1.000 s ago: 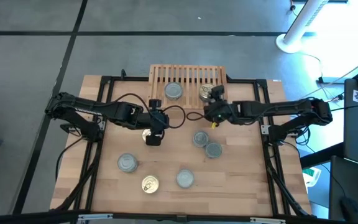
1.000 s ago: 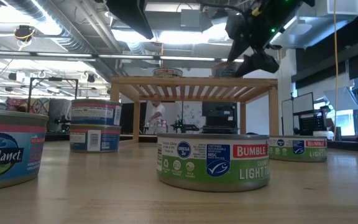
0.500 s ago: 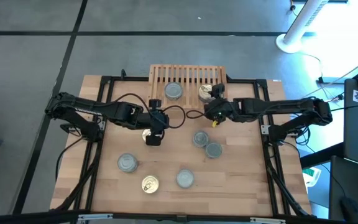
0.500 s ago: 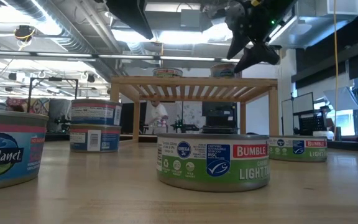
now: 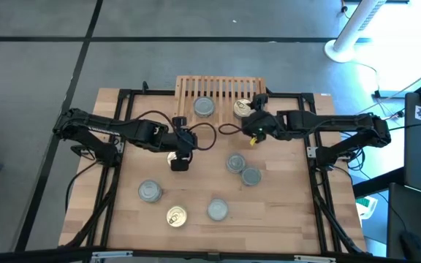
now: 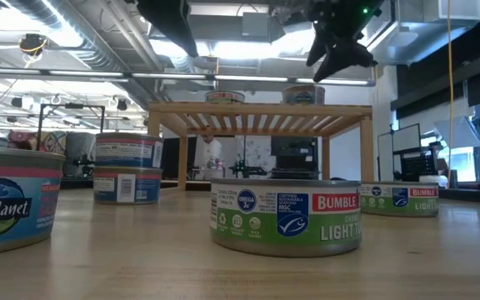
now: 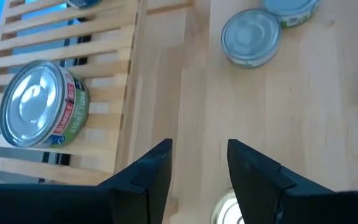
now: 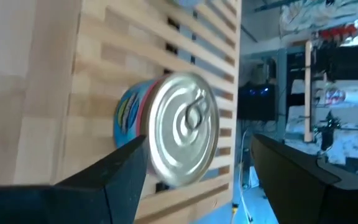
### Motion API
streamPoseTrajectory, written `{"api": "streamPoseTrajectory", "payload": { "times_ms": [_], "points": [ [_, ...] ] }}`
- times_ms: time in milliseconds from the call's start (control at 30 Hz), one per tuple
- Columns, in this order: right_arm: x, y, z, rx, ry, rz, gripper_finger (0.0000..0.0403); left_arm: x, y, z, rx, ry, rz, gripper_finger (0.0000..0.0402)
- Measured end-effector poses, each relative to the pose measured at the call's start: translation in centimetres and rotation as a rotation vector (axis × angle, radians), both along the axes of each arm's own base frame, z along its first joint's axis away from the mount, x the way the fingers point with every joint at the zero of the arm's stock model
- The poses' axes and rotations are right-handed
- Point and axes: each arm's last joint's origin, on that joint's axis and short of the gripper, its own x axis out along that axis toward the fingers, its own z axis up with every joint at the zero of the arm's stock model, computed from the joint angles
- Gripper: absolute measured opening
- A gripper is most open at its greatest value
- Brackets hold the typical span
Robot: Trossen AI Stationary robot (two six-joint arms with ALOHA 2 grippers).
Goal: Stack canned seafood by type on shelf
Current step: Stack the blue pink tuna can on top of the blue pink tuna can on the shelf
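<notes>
Shelf (image 5: pixel 221 90) stood at the far edge of the bench (image 5: pixel 283 212) w/ two tins on its slats: a silver-topped one (image 5: pixel 204 107) toward the left arm's side and a gold-topped one (image 5: pixel 243 108) toward the right arm's side, apart from each other. Right gripper (image 5: pixel 256 126) hung just off the shelf's near edge, fingers spread wide and empty; in its wrist view the gold tin (image 8: pixel 176 129) sat straight ahead between the two fingers but clear of both, lid facing the camera, so nothing was gripped. Left gripper (image 5: pixel 180 162) was out over the bench nearer the middle, fingers roughly half apart, holding nothing; its wrist view showed a gold tin (image 7: pixel 227 211) just beyond the fingertips, partly hidden, so contact couldn't be told. That tin (image 5: pixel 174 155) was the closest loose one to the left arm, and prob. the next pick: fingers pointed toward the right arm's side, tin lying right under them, round so no long axis to line up with. Other loose tins: two silver (image 5: pixel 236 162) (image 5: pixel 251 176) touching or nearly so, nearer the right arm; one silver (image 5: pixel 149 191), one gold (image 5: pixel 176 216), one silver (image 5: pixel 218 210) toward the near edge, well apart. Judged early on: two tins up on the shelf, no stack begun there yet.
</notes>
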Motion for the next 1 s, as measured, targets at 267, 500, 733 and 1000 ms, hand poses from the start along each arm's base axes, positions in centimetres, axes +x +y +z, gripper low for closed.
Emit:
{"api": "streamPoseTrajectory", "payload": {
  "times_ms": [267, 500, 733, 1000],
  "points": [
    [-1.2, 1.6, -0.7, 0.026, 0.067, -0.058, 0.028, -0.2, -0.1, -0.2, -0.028, 0.024, -0.014, 0.015],
    [-2.6, 5.4, 0.2, 0.032, -0.014, -0.007, 0.028, 0.6, -0.4, 0.3, -0.094, -0.063, -0.052, 0.015],
    [-3.8, 8.0, 0.1, 0.128, -0.069, 0.002, 0.028, 1.7, -1.0, 0.5, -0.198, -0.145, -0.129, 0.015],
    [-4.6, 10.5, -1.5, 0.209, -0.088, 0.035, 0.028, 2.4, -2.9, -0.6, -0.207, -0.112, -0.194, 0.015]
  ]
}}
